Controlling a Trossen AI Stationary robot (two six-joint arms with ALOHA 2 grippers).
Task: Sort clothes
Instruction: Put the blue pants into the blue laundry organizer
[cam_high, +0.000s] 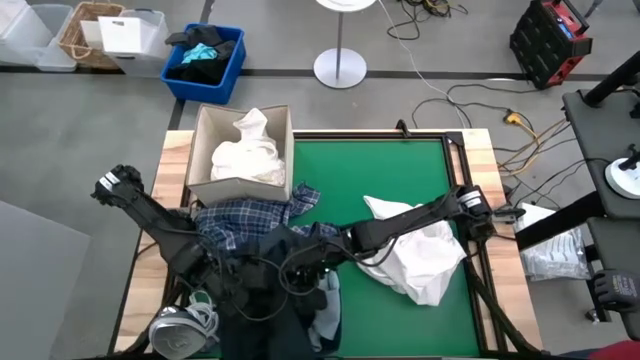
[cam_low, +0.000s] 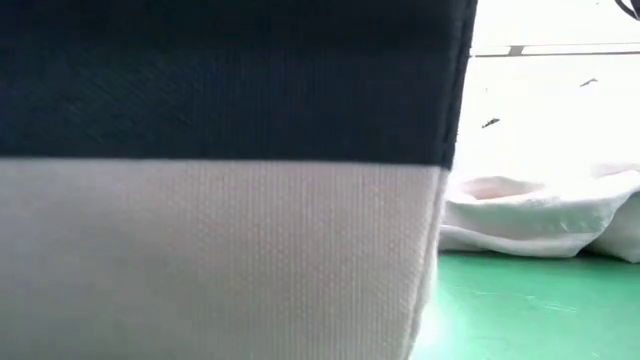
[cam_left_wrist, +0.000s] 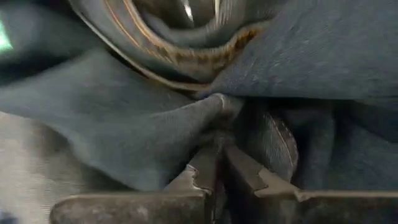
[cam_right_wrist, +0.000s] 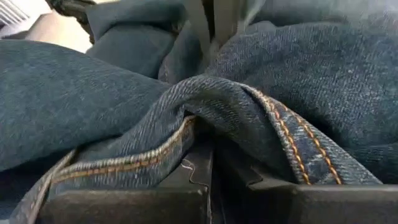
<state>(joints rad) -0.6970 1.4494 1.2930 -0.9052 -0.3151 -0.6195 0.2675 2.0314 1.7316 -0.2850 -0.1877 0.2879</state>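
The dark denim garment (cam_high: 265, 300) lies heaped at the near-left part of the green table (cam_high: 400, 170), overlapping the blue-white plaid shirt (cam_high: 245, 218) just behind it, with a light blue piece (cam_high: 328, 318) at its right edge. In the left wrist view, a fold of this denim (cam_left_wrist: 211, 118) is pinched between the left gripper's (cam_left_wrist: 219, 171) narrowly set fingers (cam_left_wrist: 199, 177), the cloth bunching directly ahead of the tips. In the right wrist view, a hemmed denim edge with orange stitching (cam_right_wrist: 249, 118) drapes over the right gripper (cam_right_wrist: 214, 171), whose fingers (cam_right_wrist: 196, 171) stand close together with the seam lying across them. From above, both grippers meet over the dark pile, the right arm (cam_high: 410, 218) crossing a white shirt (cam_high: 420, 255). A second white garment (cam_high: 248, 155) fills the cardboard box (cam_high: 200, 150) at the table's far-left corner. A blue bin (cam_high: 205, 60) stands on the floor beyond.
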